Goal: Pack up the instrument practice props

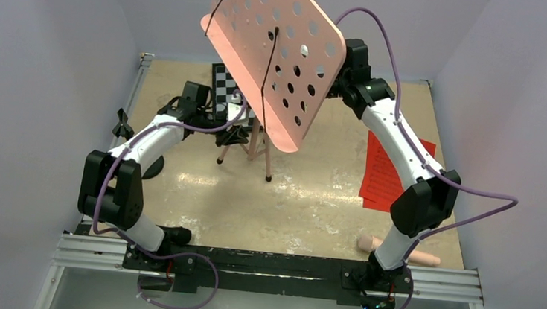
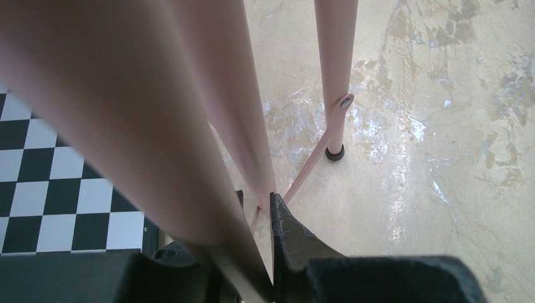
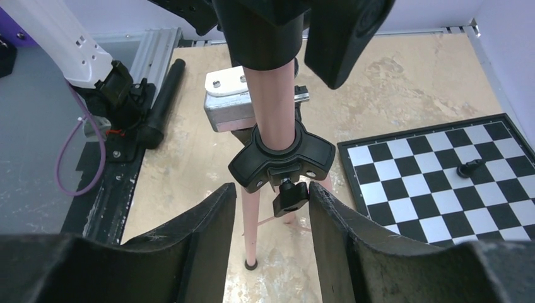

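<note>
The pink music stand stands at the back middle, its perforated desk (image 1: 272,50) tilted high over thin tripod legs (image 1: 266,158). My left gripper (image 1: 237,125) (image 2: 257,196) is shut on one pink leg (image 2: 252,145) low on the stand. My right gripper (image 3: 271,188) is behind the desk, open. Its fingers (image 3: 334,221) flank the black locking knob (image 3: 290,196) under the leg hub (image 3: 281,161) without gripping it. Red printed sheets (image 1: 388,172) lie at the right. A peach tube (image 1: 396,251) rests by the right arm's base. The black round base (image 1: 154,166) is partly hidden behind the left arm.
A black-and-white chessboard (image 1: 226,83) (image 2: 50,183) (image 3: 441,170) lies behind the stand, with one small black piece (image 3: 470,168) on it. A black cylinder (image 3: 163,101) lies by the front rail (image 1: 268,266). Grey walls close in the table on three sides.
</note>
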Controlling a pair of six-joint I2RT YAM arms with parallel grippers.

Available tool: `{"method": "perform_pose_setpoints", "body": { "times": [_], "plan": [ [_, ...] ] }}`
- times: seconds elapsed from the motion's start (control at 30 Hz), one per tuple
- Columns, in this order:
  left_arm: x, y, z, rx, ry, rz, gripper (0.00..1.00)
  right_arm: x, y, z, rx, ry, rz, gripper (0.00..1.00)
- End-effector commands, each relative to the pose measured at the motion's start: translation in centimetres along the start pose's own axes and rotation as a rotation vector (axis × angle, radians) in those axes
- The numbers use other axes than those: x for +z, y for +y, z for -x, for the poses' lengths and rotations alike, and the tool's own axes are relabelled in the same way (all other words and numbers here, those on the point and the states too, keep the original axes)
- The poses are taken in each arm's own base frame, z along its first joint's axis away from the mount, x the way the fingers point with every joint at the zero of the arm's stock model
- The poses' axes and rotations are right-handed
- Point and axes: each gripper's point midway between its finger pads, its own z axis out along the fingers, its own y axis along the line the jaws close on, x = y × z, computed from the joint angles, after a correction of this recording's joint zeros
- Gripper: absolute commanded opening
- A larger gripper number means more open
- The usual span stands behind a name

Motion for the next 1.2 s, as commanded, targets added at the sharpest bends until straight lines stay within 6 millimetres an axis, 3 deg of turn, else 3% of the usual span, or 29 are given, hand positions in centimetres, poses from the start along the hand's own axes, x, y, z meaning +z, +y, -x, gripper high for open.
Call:
{"method": "perform_pose_setpoints", "body": {
  "times": [0.0, 0.27, 0.53, 0.63, 0.7, 0.77, 0.87, 1.17],
  "plan": [
    [0.1, -3.0, -5.6, -0.176, 0.179, -0.069, 0.00, -1.1, 4.4, 1.5, -0.021, -0.021, 0.077, 0.49],
    [0.3, -2.7, -5.5, -0.187, 0.174, -0.076, 0.00, -0.8, 5.6, 0.8, -0.011, -0.013, 0.096, 0.44],
    [0.4, -3.1, -5.5, -0.218, 0.179, -0.113, 0.00, 0.8, 3.7, -0.1, -0.134, 0.033, 0.030, 0.38],
    [0.4, -3.5, -5.7, -0.224, 0.188, -0.128, 0.00, 0.9, 3.1, -0.8, -0.224, 0.057, 0.002, 0.30],
    [0.3, -3.7, -5.8, -0.224, 0.193, -0.133, 0.00, 0.8, 2.6, -1.4, -0.282, 0.074, -0.025, 0.17],
    [0.3, -3.7, -5.8, -0.228, 0.197, -0.138, 0.00, 0.7, 2.1, -2.0, -0.348, 0.075, -0.055, 0.12],
    [0.3, -3.6, -5.7, -0.236, 0.197, -0.139, 0.00, 0.6, 1.9, -3.3, -0.441, 0.085, -0.075, 0.08],
    [0.7, -2.8, -5.2, -0.258, 0.188, -0.147, 0.00, 0.8, 3.9, -7.9, -0.643, 0.200, 0.019, 0.06]
  ]
}}
